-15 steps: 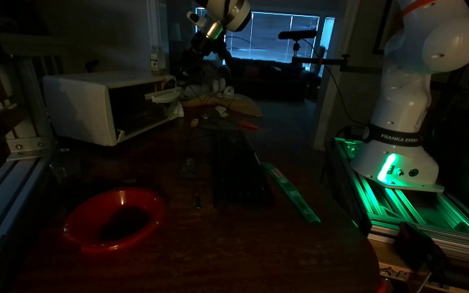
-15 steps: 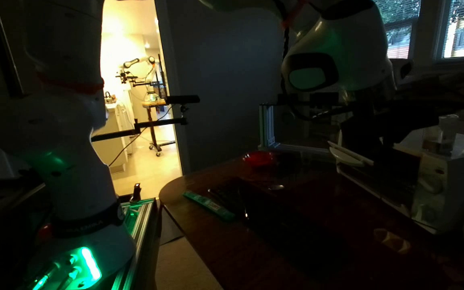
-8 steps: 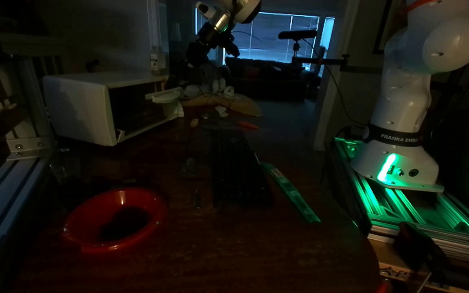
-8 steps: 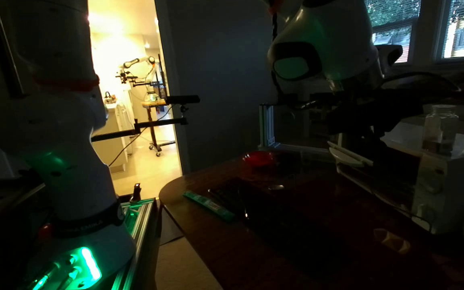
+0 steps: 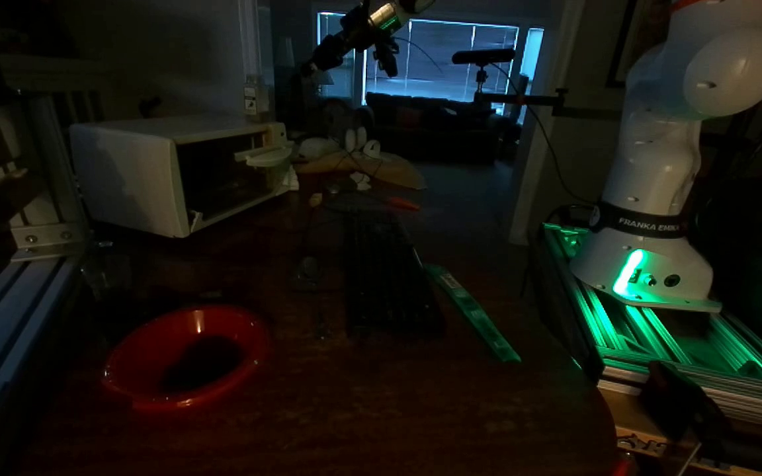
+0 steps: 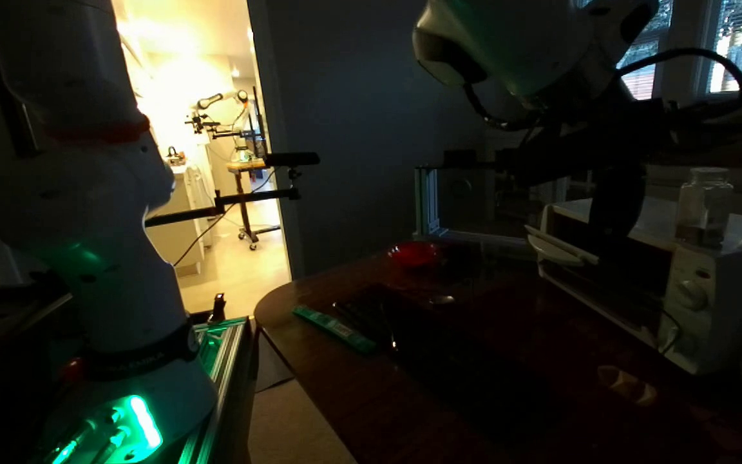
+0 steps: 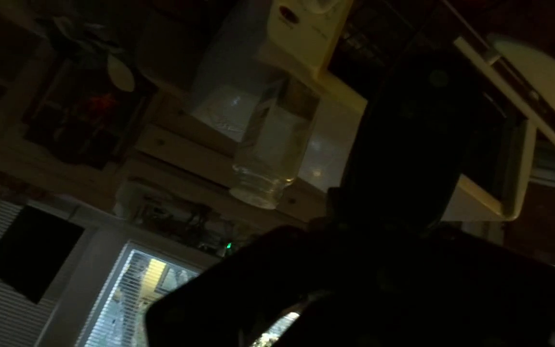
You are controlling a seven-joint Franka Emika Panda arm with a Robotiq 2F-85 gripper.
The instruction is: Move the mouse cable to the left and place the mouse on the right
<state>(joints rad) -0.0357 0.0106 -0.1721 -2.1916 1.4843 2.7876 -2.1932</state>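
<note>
Hanging high: the gripper (image 5: 309, 69) was up in the air, tilted outward from the robot base (image 5: 678, 258); in the wrist view its dark bulk crossed in front of the toaster oven (image 7: 480, 200).
Jaws: they were almost together; the wrist view gave one black mass with no readable gap.
Mouse: what looked to be it (image 5: 308, 270) lay on the wooden table (image 5: 381, 410), well in from the robot-side edge, with the keyboard (image 5: 391, 284) between it and that edge.
Way from jaws to mouse: well below, and toward the end with the rounded corner, where the red bowl (image 5: 146, 350) sat; the coming move probably called for a swing that way, then a descent.
Long axis: the keyboard's ran roughly along the robot-side edge; the mouse's own was too dark to read, so the wrist angle likely needed settling closer in.
Mouse cable: not traceable with certainty; a snag against the keyboard seemed possible.
Green strip (image 5: 473, 314): between keyboard and robot-side edge.
</note>
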